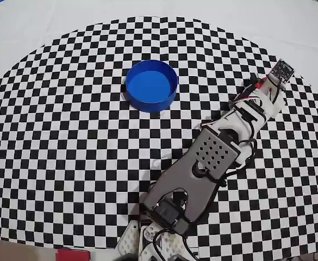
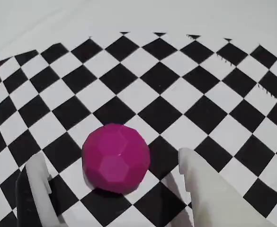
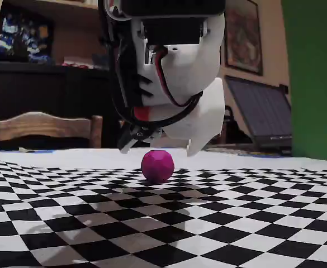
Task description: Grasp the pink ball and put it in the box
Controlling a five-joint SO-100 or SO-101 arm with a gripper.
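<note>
The overhead view is bright and even; the checkered table [image 1: 66,163] shows crisp squares, and the arm [image 1: 213,157] casts only a faint shadow to its left. The white cloth beyond the checker pattern is nearly washed out.

In the wrist view the pink ball [image 2: 116,158] is sharp, its facets lit from above, with a soft dark shadow under it. The pincer [image 2: 112,189] fingertips at the bottom edge are fairly sharp and normally exposed.

The fixed view is dimmer and warm-toned: the room behind the ball is dark, the nearest squares are soft, and the arm's shadow falls on the table in front of the ball.
</note>
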